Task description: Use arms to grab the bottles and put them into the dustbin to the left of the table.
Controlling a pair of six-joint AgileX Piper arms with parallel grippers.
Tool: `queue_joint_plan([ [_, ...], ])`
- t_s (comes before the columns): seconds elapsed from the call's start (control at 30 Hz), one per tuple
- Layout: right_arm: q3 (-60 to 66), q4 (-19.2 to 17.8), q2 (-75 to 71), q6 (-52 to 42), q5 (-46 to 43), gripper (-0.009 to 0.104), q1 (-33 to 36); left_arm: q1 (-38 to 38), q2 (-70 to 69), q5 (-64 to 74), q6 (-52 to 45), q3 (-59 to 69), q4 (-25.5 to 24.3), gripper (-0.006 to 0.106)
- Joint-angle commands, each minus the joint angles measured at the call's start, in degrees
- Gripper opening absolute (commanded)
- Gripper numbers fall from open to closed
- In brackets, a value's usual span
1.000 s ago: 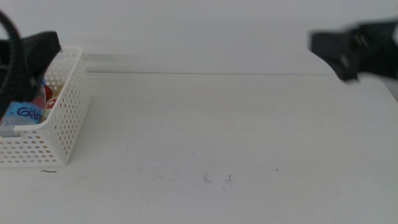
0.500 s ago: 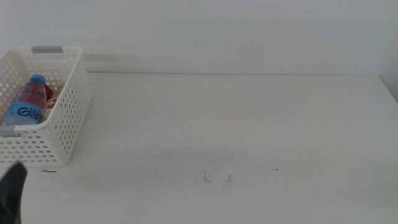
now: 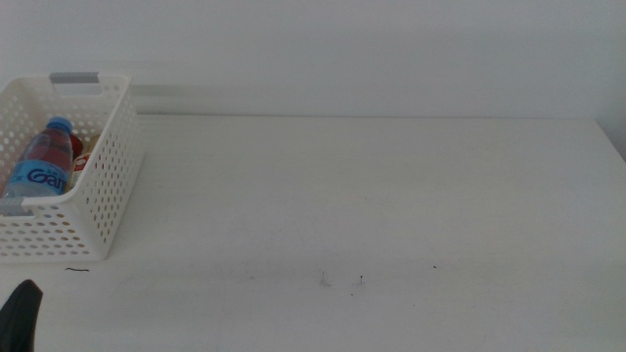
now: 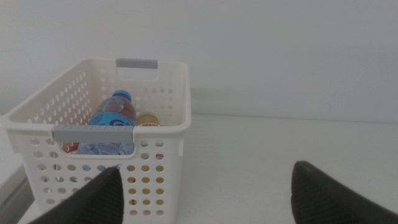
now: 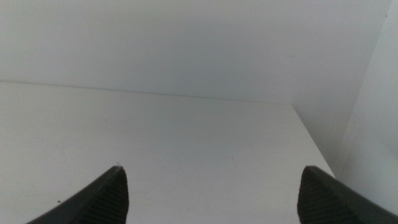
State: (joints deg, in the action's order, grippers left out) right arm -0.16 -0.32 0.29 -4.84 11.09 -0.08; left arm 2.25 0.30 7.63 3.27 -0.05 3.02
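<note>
The white perforated dustbin (image 3: 108,176) stands at the table's left edge, also in the left wrist view (image 4: 171,134). Inside it lies the clear blue-capped water bottle (image 3: 39,166) (image 4: 112,118), with the red can (image 3: 76,149) and a bit of the yellow juice bottle (image 4: 148,119) beside it. My left gripper (image 4: 208,199) is open and empty, pulled back from the bin; one jaw tip shows at the middle view's bottom left (image 3: 20,313). My right gripper (image 5: 214,193) is open and empty over bare table, out of the middle view.
The white table (image 3: 372,196) has a few tiny dark specks (image 3: 360,281) near the front. Its right edge shows in the right wrist view (image 5: 314,146), with a white wall behind.
The left arm has drawn back from over the dustbin to the bottom left corner. The right arm has left the middle view. The bottles in the bin now show uncovered.
</note>
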Motion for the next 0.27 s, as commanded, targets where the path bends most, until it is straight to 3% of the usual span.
queue_joint_plan([
  [0.0,0.16,-0.42,-0.29,-0.11,-0.30,0.079,-0.46,-0.08,-0.30,-1.06,0.62,0.05,0.09,0.090],
  [0.23,0.16,-0.42,-0.29,-0.11,-0.30,0.079,-0.46,-0.08,-0.30,-1.06,-0.36,0.05,-0.62,0.090],
])
